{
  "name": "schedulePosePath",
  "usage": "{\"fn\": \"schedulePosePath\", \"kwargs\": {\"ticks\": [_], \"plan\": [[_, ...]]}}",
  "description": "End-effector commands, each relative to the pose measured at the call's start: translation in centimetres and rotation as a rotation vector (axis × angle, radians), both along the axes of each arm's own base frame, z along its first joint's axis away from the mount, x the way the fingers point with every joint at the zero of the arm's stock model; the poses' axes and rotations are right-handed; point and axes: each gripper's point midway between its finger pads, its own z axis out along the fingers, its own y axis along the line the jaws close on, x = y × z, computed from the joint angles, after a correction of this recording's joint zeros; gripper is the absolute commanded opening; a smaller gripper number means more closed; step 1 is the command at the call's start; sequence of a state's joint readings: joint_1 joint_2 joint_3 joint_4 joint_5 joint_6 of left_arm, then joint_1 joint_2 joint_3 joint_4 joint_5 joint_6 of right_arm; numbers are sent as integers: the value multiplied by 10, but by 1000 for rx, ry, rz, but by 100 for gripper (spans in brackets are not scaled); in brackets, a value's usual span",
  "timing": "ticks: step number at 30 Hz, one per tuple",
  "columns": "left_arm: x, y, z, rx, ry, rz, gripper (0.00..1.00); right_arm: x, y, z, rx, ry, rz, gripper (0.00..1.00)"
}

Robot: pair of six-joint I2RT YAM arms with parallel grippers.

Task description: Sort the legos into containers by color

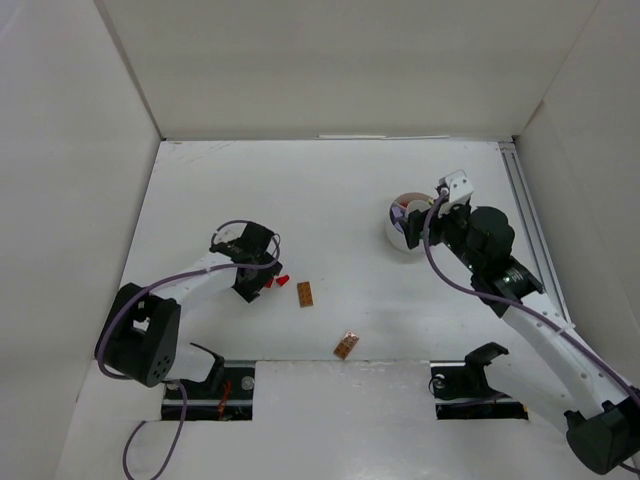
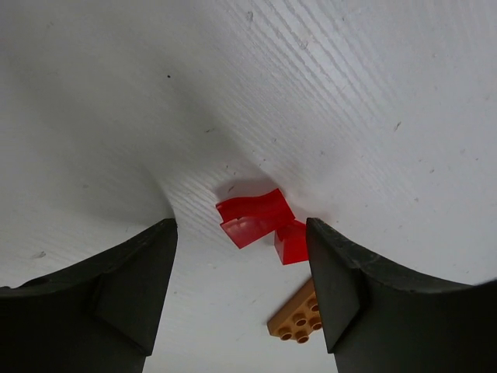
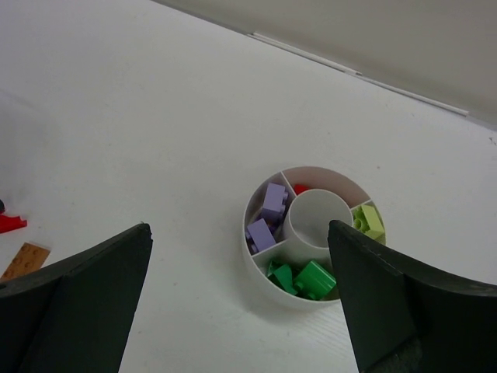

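Two red legos (image 2: 252, 217) lie together on the white table, between the tips of my left gripper (image 2: 241, 264), whose jaws stand apart around them without clamping. In the top view that gripper (image 1: 262, 279) is at the left, with the red legos (image 1: 279, 282) at its tip. An orange lego (image 2: 297, 315) lies just past them, by the right finger. My right gripper (image 3: 238, 241) hangs wide open above the round white dish (image 3: 260, 276). Its containers hold purple legos (image 3: 268, 214), green legos (image 3: 304, 278), a pale yellow lego (image 3: 370, 222) and a red lego (image 3: 300, 189).
In the top view, one orange brick (image 1: 305, 294) lies right of the left gripper and another (image 1: 346, 345) nearer the front edge. The dish (image 1: 396, 236) stands at the right, under the right gripper (image 1: 432, 206). White walls enclose the table on three sides.
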State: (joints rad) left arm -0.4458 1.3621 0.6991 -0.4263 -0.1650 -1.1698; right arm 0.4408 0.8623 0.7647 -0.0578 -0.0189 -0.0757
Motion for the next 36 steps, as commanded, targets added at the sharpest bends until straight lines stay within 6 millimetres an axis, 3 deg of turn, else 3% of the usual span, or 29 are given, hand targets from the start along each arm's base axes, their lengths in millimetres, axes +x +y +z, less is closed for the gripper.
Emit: {"fn": "schedulePosePath", "kwargs": {"ticks": [1, 9, 20, 22, 30, 36], "plan": [[5, 8, -8, 19, -7, 78, 64, -8, -8, -12, -18, 44, -31, 100], [0, 8, -19, 15, 30, 102, 54, -12, -13, -15, -38, 54, -43, 100], [-4, 8, -16, 17, 38, 80, 34, -13, -14, -12, -37, 45, -52, 100], [0, 6, -8, 17, 8, 64, 30, -15, -14, -10, -33, 37, -52, 100], [14, -7, 19, 38, -44, -2, 27, -16, -19, -4, -27, 19, -70, 100], [40, -27, 70, -12, -178, -62, 27, -22, -28, 3, 5, -6, -115, 100]]}}
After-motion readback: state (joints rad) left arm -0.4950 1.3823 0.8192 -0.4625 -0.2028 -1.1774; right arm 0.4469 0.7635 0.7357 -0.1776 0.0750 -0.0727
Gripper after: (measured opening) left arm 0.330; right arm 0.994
